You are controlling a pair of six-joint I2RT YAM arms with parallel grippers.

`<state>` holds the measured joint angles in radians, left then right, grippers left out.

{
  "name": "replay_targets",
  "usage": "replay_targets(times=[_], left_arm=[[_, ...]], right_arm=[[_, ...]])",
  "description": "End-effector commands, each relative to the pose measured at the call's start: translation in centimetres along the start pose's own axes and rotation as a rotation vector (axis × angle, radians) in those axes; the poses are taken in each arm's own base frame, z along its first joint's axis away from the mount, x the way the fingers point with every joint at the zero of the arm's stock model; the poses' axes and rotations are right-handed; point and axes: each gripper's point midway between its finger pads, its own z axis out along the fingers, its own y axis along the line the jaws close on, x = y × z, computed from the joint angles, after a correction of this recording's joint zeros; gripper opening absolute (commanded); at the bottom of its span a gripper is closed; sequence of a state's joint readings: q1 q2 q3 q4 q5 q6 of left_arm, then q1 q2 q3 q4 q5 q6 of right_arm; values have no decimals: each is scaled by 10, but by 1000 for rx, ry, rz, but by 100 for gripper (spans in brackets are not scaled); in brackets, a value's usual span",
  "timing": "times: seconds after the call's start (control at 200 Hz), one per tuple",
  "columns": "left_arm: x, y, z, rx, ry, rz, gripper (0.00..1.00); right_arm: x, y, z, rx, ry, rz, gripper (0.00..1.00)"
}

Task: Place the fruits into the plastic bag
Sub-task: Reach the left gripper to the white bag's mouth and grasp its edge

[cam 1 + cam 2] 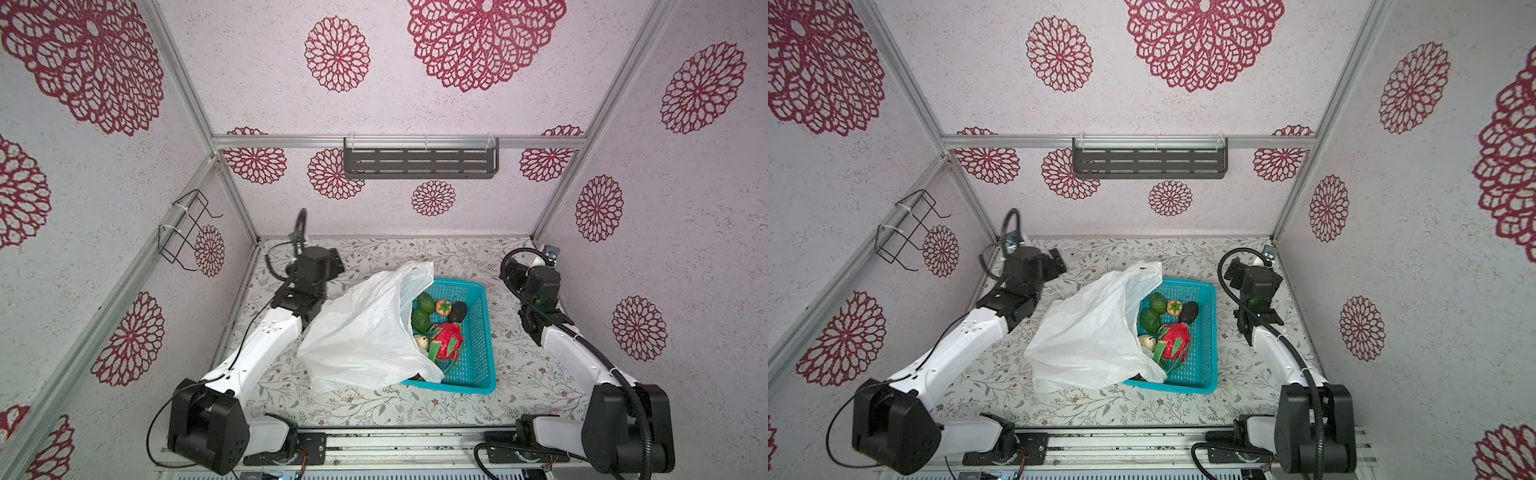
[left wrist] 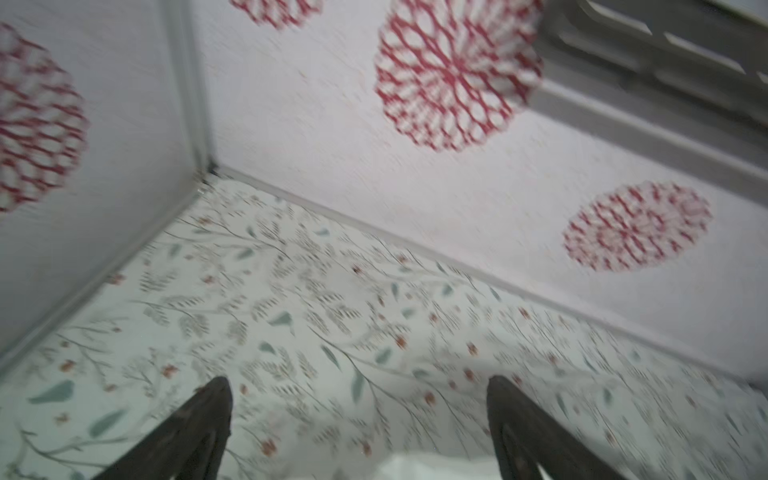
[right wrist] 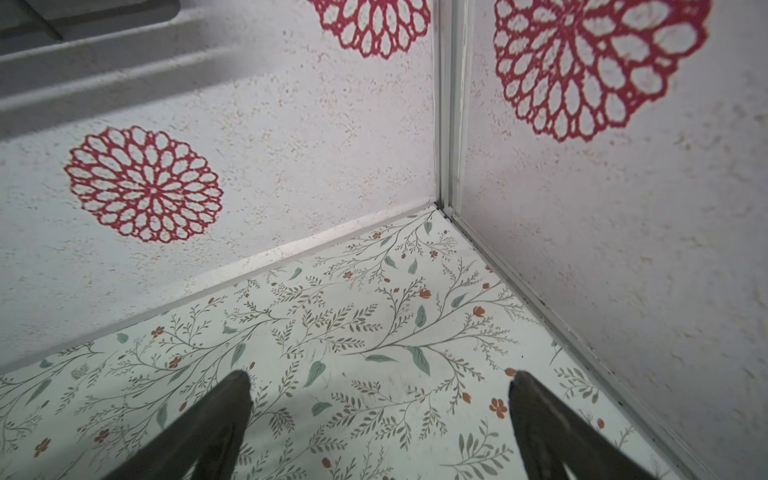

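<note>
Here's the table [image 1: 532, 374], leafy floral print across the whole top. Sitting on it, around the middle, is a teal basket [image 1: 482, 340]. Just left of it lies the white bag [image 1: 361, 332], crumpled on the tabletop and draped over the basket's left side.

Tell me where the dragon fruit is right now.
In both top views the red dragon fruit lies inside the teal basket, right of centre, beside the edge of the plastic bag and nearer the robot than the two avocados.
</note>
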<state>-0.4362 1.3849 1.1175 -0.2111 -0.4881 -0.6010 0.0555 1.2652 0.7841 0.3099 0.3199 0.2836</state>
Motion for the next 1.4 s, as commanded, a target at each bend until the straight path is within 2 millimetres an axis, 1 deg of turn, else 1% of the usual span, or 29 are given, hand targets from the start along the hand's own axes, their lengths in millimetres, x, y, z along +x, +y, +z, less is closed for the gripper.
replay_targets(times=[0.0,0.045,0.09,0.125,0.17,0.22,0.27,0.385,0.405,0.47,0.505,0.625,0.711,0.771,0.816,0.836,0.871,0.901,0.961,1.021,1.046,1.076,1.121,1.196,1.261,1.291,1.396], left_arm=[[81,-64,-18,88,281,91,97],[93,-95,-27,149,316,149,98],[105,-117,-34,181,344,206,97],[115,-129,-37,195,368,251,97],[126,-134,-37,182,402,296,97],[139,-136,-35,167,441,327,97],[148,-132,-32,141,470,351,97],[154,-118,-30,53,505,391,98],[155,-116,-31,44,512,397,100],[157,-112,-33,29,531,406,89],[160,-111,-34,29,546,407,85],[171,-111,-37,50,599,435,83],[175,-106,-38,35,624,464,77],[178,-103,-37,26,644,476,68],[180,-103,-36,28,651,477,55],[179,-103,-36,31,649,473,48],[179,-105,-35,38,646,464,32],[176,-108,-35,55,641,457,22],[168,-117,-37,108,619,442,11],[155,-128,-41,177,585,432,3],[149,-131,-43,207,574,430,0],[140,-136,-46,248,552,421,0],[128,-142,-51,318,533,404,0],[109,-145,-56,417,531,349,0],[93,-135,-55,427,541,313,0],[88,-130,-54,425,552,310,0],[74,-122,-58,447,580,325,0]], right_arm=[[22,-5,-2,43,122,19,98],[20,-3,-2,34,125,12,98],[19,-2,-1,29,127,4,98],[20,-1,-1,29,134,-4,98],[22,-1,-1,26,146,-11,98],[26,-1,-1,25,157,-17,98],[29,-1,-2,20,163,-22,98],[31,-2,-5,12,156,-27,98],[32,-3,-6,12,155,-30,98],[35,-4,-6,14,154,-36,98],[35,-5,-7,15,152,-36,98],[38,-4,-6,10,157,-31,98],[39,-4,-6,7,163,-30,98],[39,-3,-6,6,165,-28,98],[38,-3,-7,4,162,-25,98],[37,-3,-7,4,161,-21,98],[37,-3,-7,4,160,-16,98],[36,-3,-8,5,160,-8,98],[36,-1,-8,-4,160,0,97],[35,3,-8,-17,168,1,94],[35,5,-8,-26,175,0,91],[35,9,-8,-47,181,-2,87],[34,17,-9,-84,192,-3,85],[33,34,-11,-155,204,-1,83],[32,49,-15,-203,217,-4,82],[30,55,-17,-223,219,-6,80],[28,75,-24,-268,231,-21,80]])
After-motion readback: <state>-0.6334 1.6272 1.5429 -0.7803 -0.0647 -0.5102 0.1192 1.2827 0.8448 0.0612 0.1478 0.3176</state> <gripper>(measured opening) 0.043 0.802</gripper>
